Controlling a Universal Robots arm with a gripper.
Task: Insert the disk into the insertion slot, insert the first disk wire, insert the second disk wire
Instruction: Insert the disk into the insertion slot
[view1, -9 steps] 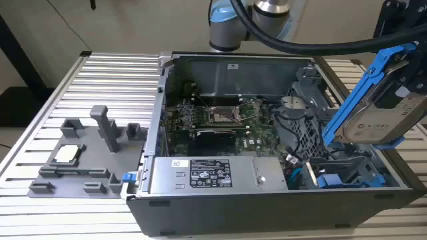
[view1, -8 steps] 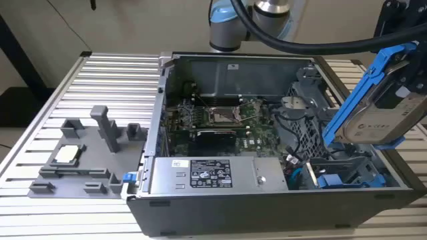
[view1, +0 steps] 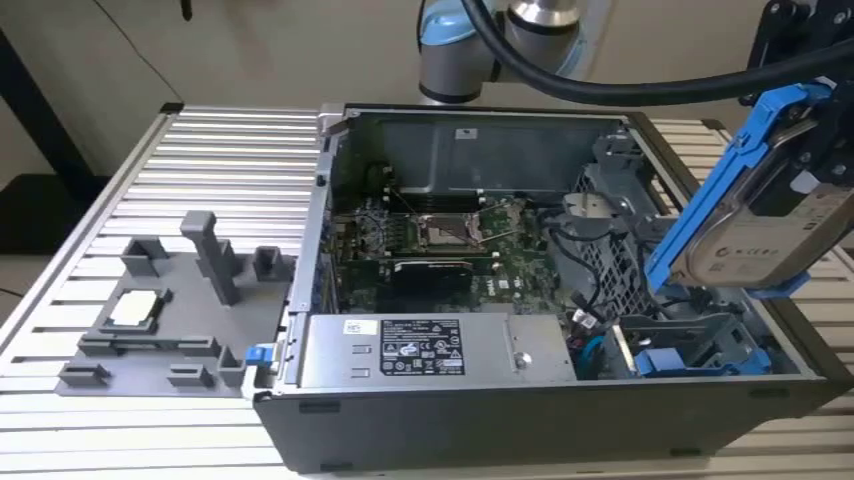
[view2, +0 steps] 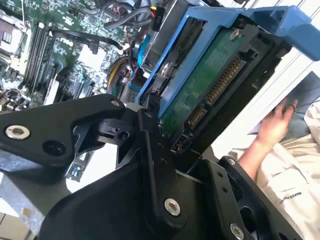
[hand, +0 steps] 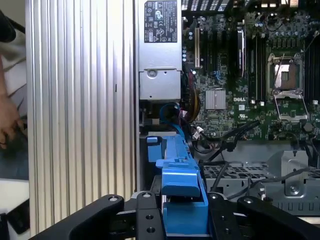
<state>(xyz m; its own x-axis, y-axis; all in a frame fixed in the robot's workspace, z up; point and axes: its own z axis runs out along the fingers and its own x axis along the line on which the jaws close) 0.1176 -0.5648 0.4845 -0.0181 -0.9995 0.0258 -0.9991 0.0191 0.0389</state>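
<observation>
My gripper (view1: 811, 175) is shut on the disk (view1: 754, 225), a silver-grey drive in a blue carrier frame (view1: 721, 170). It holds the disk tilted in the air at the exterior view's right, above the open computer case. The insertion slot (view1: 694, 340), a dark grey bay, sits below it in the case's near right corner. In the second wrist view the disk's green underside (view2: 210, 85) and connectors face the camera. The first wrist view shows the blue frame (hand: 180, 190) between my black fingers (hand: 145, 220). Blue and black cables (hand: 172, 112) lie by the bay; I cannot tell which are the disk wires.
A power supply (view1: 407, 350) fills the case's near side, with the motherboard (view1: 441, 235) behind it. A grey fixture plate (view1: 147, 320) lies on the ribbed table (view1: 214, 150) at the exterior view's left. A person's hand (view2: 275, 125) is beyond the table's edge, away from the case.
</observation>
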